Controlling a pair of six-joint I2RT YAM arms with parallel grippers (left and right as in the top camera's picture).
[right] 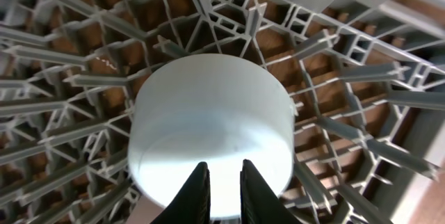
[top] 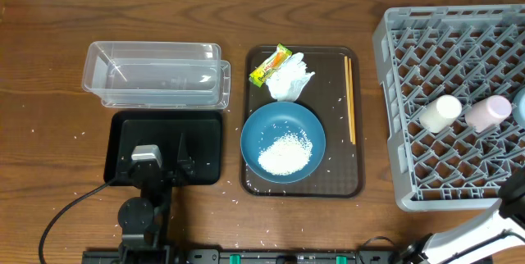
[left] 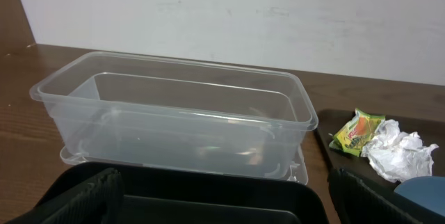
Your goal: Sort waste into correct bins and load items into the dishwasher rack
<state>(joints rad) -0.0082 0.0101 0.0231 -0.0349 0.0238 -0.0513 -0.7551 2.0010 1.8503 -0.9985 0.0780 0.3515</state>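
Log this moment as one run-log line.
left end effector open over black tray | right end effector at dish in rack, grip unclear | rice in blue bowl

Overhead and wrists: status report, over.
Left pincer open over black tray. Right pincer narrow at white vessel in rack, grip unclear. Rice, tissue, wrapper unsorted. Nothing blocking.

A dark brown wood-grain table (top: 41,116) fills the view; a plain white wall (left: 278,15) borders it at 12 o'clock.

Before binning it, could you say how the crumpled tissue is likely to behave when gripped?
The crumpled tissue looks soft and loosely wadded, so it will probably squash and weigh little. It touches the snack wrapper, which might drag along.
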